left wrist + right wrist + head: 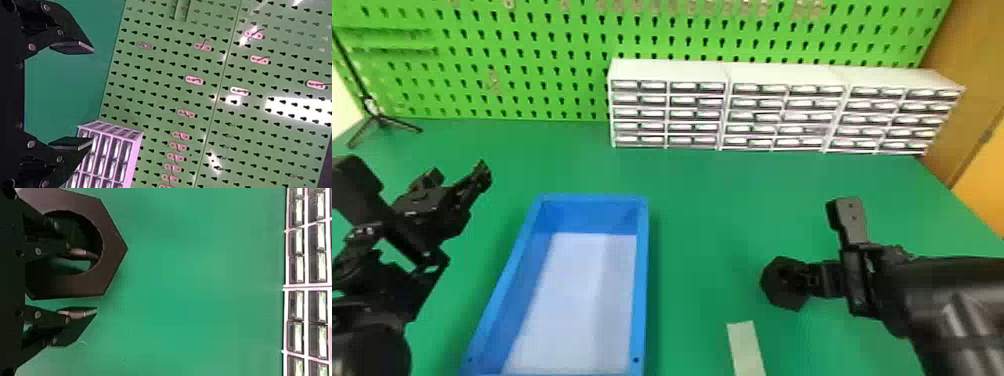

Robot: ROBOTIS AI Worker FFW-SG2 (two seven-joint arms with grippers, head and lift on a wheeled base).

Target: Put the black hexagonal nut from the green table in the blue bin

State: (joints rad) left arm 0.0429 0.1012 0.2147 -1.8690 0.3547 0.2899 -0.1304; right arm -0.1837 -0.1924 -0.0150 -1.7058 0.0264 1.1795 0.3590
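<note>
The black hexagonal nut (pixel 780 298) is right of the blue bin (pixel 642 280), with my right gripper (pixel 809 281) over its right part. In the right wrist view, the fingers of my right gripper (pixel 96 284) stand apart around one side of the nut (pixel 114 250): one within its hole, the other outside, with green visible between that finger and the nut's edge. My left gripper (pixel 461 192) is parked left of the bin. Seen from its wrist, the left gripper (pixel 92 95) is open with nothing between its fingers.
White drawer cabinets (pixel 667 70) stand at the back of the green table (pixel 732 200), before a green pegboard (pixel 532 65). A pale strip (pixel 746 345) lies near the front, between bin and nut. A small black tripod (pixel 379 120) stands back left.
</note>
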